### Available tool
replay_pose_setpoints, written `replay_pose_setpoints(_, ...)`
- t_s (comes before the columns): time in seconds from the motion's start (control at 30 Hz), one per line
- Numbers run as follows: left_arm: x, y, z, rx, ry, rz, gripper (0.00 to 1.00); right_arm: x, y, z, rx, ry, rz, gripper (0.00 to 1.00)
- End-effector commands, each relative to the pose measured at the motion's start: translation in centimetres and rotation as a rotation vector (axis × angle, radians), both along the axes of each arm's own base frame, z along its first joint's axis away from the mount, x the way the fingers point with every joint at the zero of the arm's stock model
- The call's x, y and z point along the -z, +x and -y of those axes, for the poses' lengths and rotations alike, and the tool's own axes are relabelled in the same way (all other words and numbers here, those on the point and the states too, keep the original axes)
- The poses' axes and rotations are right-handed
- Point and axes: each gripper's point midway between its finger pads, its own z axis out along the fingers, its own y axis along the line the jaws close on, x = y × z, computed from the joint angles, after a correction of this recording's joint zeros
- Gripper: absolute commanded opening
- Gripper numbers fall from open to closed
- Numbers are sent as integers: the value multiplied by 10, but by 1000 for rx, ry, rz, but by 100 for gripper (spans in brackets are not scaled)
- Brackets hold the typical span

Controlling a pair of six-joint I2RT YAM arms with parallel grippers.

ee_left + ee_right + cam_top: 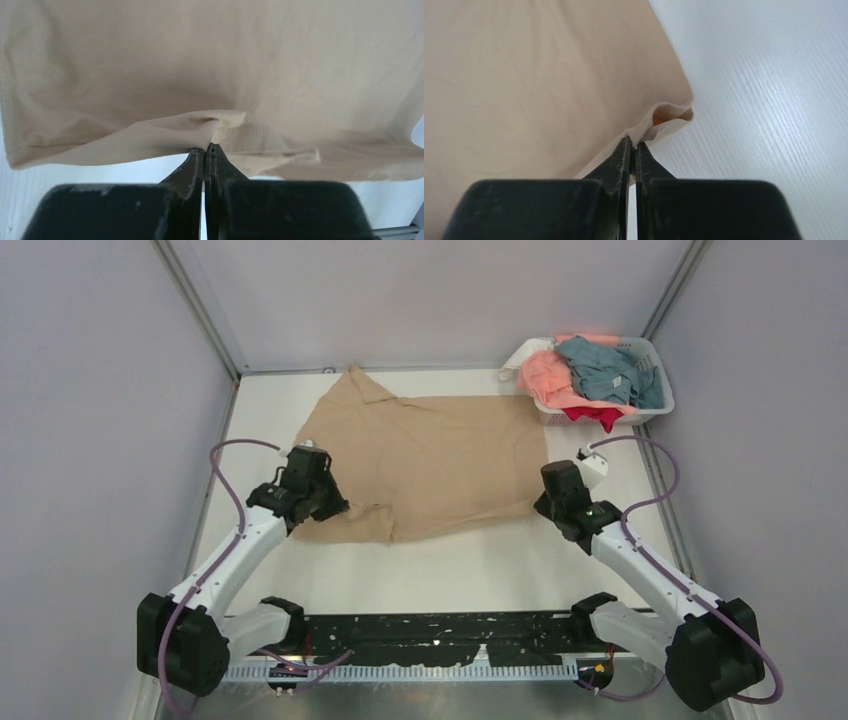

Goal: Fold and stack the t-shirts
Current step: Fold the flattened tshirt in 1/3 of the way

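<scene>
On the bench [480,560], our left fingers [199,159] and right fingers [625,151] each pinch the tan t-shirt [440,455] at its near edge

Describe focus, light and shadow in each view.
Top external: even, soft light, everything sharp. Left wrist: the left hand is blurred close to the lens, and a dark shadow lies across the tan t-shirt above it. Right wrist: table grain is faint and blurred, and the right hand is soft.

On table [450,570]: tan t-shirt [440,460], basket [661,406]
</scene>
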Motion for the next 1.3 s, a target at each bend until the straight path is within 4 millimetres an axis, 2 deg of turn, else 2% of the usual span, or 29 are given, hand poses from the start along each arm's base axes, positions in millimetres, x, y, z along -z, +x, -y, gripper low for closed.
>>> replay_pose_setpoints(0.0, -29, 39, -2, 1, -1, 128, 0, -33, 38, -5, -38, 20, 109, 6)
replay_pose_setpoints(0.1, -34, 52, -8, -18, 13, 157, 0, -43, 54, -3, -48, 13, 134, 6)
replay_pose_setpoints(0.27, -45, 75, -16, -27, 35, 220, 0, -40, 70, -2, -60, -7, 110, 6)
replay_pose_setpoints(0.6, -56, 118, -27, -2, 88, 289, 0, -35, 85, 12, -14, -8, 115, 6)
replay_pose_setpoints(0.8, -50, 140, -31, 5, 99, 261, 0, -32, 100, 12, -11, -7, 115, 6)
replay_pose_setpoints(0.97, -48, 162, -30, 7, 70, 273, 0, -23, 107, 17, 17, -23, 89, 6)
replay_pose_setpoints(1.1, -31, 168, -27, 16, 53, 200, 0, -18, 112, 18, 41, -10, 89, 6)
replay_pose_setpoints(1.17, -21, 167, -29, 8, 62, 157, 0, -15, 114, 19, 47, -8, 82, 8)
replay_pose_setpoints(1.2, -17, 167, -31, -2, 65, 140, 0, -13, 116, 19, 52, -9, 78, 13)
replay_pose_setpoints(1.27, -10, 171, -35, -26, 75, 126, 11, -10, 118, 21, 66, -11, 70, 19)
